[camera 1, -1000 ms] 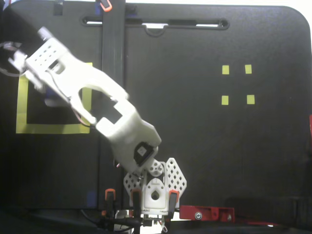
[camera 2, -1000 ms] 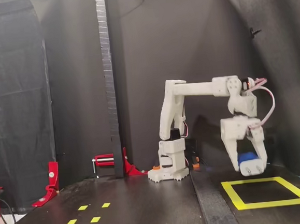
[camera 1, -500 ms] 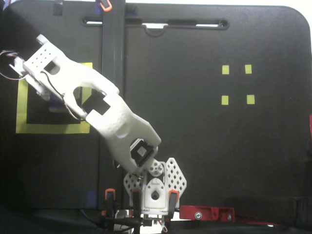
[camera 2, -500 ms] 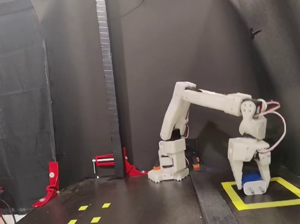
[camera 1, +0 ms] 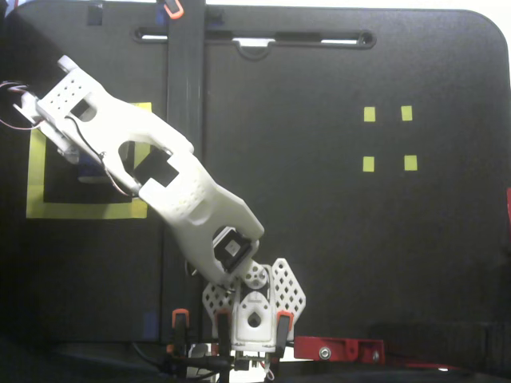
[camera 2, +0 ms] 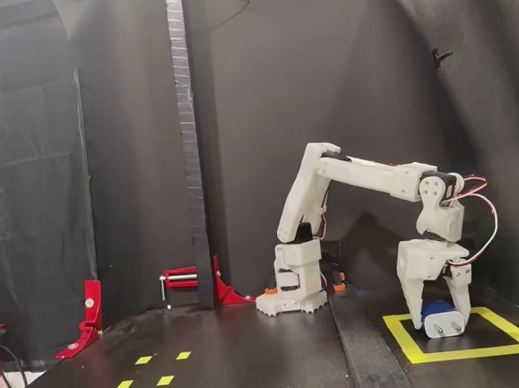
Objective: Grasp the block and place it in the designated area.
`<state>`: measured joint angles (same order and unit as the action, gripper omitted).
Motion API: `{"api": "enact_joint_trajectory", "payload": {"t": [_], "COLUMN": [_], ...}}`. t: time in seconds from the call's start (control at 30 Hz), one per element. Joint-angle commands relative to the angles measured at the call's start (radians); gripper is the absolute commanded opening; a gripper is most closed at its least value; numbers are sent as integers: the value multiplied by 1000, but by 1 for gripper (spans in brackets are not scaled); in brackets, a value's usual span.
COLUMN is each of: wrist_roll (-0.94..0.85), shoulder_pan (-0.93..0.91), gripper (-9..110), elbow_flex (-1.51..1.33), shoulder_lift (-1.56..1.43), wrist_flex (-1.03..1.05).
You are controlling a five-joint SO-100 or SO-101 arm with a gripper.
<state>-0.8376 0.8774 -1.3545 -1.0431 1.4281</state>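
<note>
While the arm reaches out over the designated area [camera 2: 405, 335], the tool [camera 2: 440, 322] hangs down inside that yellow-taped square with the block [camera 2: 439, 309] clamped between its white fingers. In the side-on fixed view the block's dark blue body shows just above a pale end face with two small marks, which sits low, at or very near the black floor of the square; whether it is touching down I cannot tell. In the top-down fixed view the arm's wrist covers most of the block, and the tape and dark floor of the designated area [camera 1: 35, 171] show around it.

By its look the block is a small, rigid, hard-shelled thing, probably light and not fragile, so it should not deform under a firm squeeze. Its smooth sides and rounded corners could let it slip or twist if pinched near an edge, so the best hold is across the two flat, opposite sides of the body, well clear of the pronged end. Placed within the square, it should sit steadily on a flat face once the fingers part, with little tendency to roll.
</note>
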Motion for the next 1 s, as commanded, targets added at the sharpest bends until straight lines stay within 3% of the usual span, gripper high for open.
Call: {"api": "enact_joint_trajectory", "payload": {"t": [0.0,0.13,0.33,0.97], "wrist_roll": [5,0,-6,-23], "shoulder_pan": [-8,-12,-12,-23], "gripper": [25,39,48,48], "elbow_flex": [18,18,20,20], "shoulder_lift": [-6,-15,-28,-107], "wrist_flex": [5,9,28,69]}}
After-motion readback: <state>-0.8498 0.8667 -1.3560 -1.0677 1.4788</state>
